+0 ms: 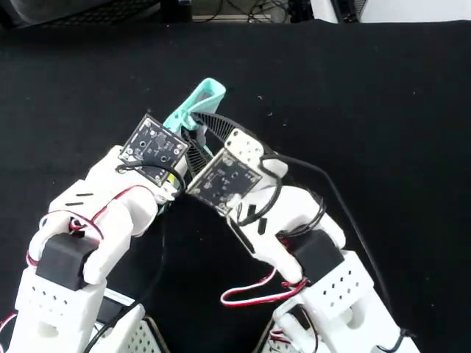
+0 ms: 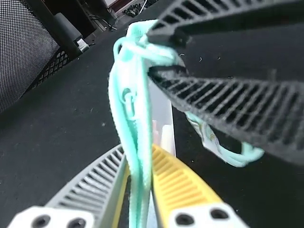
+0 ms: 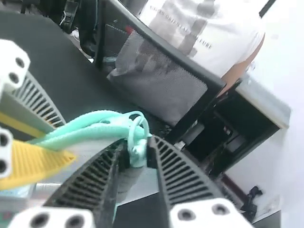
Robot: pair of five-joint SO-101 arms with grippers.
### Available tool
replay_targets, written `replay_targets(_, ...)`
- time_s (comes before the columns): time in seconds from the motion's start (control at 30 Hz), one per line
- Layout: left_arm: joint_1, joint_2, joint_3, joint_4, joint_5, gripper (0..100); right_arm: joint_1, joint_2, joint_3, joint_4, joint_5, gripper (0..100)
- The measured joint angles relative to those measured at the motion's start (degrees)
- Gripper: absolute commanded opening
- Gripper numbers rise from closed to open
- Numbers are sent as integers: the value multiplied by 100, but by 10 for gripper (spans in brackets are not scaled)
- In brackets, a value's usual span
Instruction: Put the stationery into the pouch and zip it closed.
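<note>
Right wrist view: mint fabric pouch point(image 3: 90, 128), ribbed black pincer point(image 3: 137, 144)

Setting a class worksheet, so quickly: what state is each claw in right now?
Left claw: closed on the mint-green pouch, at its edge.
Right claw: closing on the pouch's end, by its cord loop.

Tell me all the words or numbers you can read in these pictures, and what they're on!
Nothing on the table's things can be read.
Small tag on the teal pouch: it has marks, but they are too blurred to read.
Dark boards on the arms' wrists, high view: they have tiny marks, too small to read.
</note>
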Motion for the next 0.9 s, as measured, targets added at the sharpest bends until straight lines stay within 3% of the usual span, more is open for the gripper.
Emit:
replay_targets(0.47,35,0,26,0,0,30,176,-352,44,-88,114,12)
replay_targets(0.9,352,0,62,-9,0,30,571,-378,501,-897,105,12)
